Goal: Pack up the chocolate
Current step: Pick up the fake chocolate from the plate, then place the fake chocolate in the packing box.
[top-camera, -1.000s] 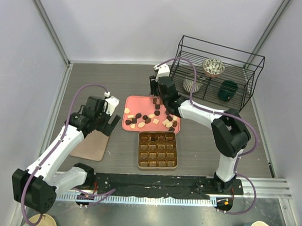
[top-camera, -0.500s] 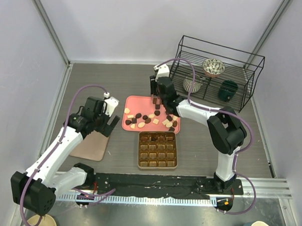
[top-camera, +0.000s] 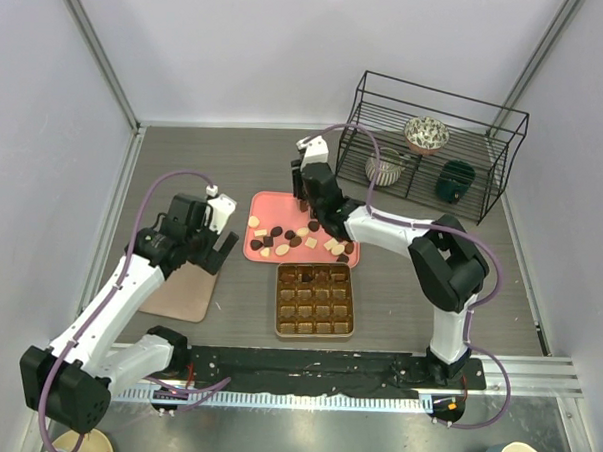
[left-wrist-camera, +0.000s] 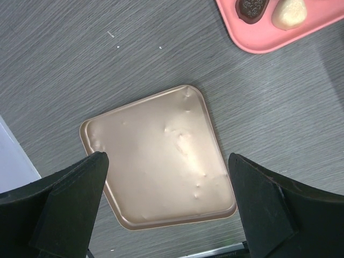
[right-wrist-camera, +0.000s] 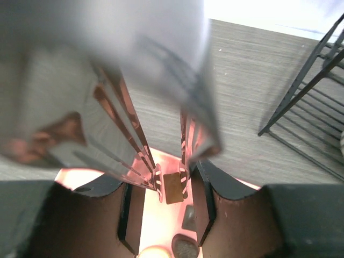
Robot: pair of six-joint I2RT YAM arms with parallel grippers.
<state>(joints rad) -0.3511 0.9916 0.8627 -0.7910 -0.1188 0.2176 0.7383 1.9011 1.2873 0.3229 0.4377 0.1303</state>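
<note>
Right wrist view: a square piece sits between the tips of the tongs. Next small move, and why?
Probably closing the tongs on the chocolate. The right gripper holds metal tongs, their tips still open around the brown square chocolate on the pink tray, with other chocolates close by. Gripping the piece seems wise before swinging toward the gridded box.

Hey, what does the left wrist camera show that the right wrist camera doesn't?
Only the left wrist view: the flat tan lid lying on the table, framed by the open left gripper. Only the right wrist view: a square brown chocolate between the tips of the tongs in the right gripper, plus the black wire rack. Both: the pink tray with chocolates on it.
</note>
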